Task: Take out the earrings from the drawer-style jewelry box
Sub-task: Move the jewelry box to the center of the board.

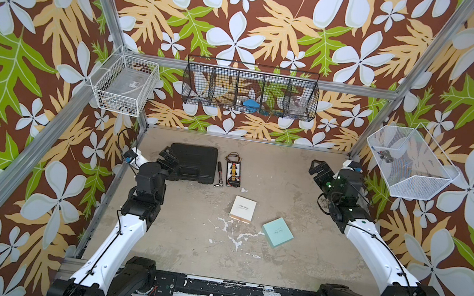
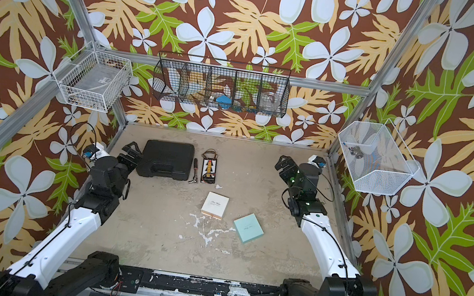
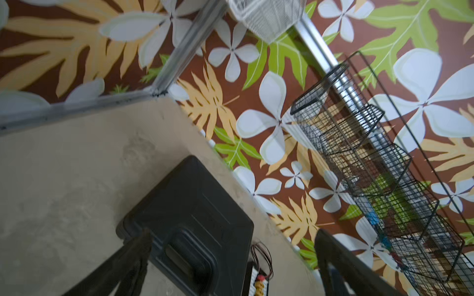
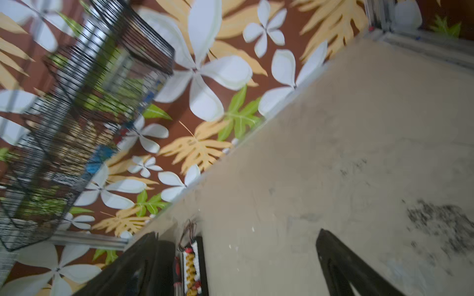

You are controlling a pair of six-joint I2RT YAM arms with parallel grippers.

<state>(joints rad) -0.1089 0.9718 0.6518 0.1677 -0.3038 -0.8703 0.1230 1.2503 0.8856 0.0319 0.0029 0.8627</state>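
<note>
Two small square jewelry boxes lie shut on the table, a cream one [image 1: 243,208] [image 2: 215,205] and, nearer the right arm, a mint-green one [image 1: 277,232] [image 2: 248,228]. I cannot tell which of them is drawer-style. The earrings are hidden. My left gripper [image 1: 169,156] [image 2: 131,150] [image 3: 232,234] hovers open at the back left, over the corner of a black case. At the back right, my right gripper [image 1: 318,168] [image 2: 284,163] [image 4: 237,233] is open over bare table. Both are far from the boxes and hold nothing.
A black plastic case [image 1: 192,163], a small wrench [image 1: 220,174] and a connector board with wires [image 1: 233,173] lie at the back left. White paint flecks [image 1: 235,236] mark the table in front of the boxes. Wire baskets [image 1: 250,89] hang on the walls.
</note>
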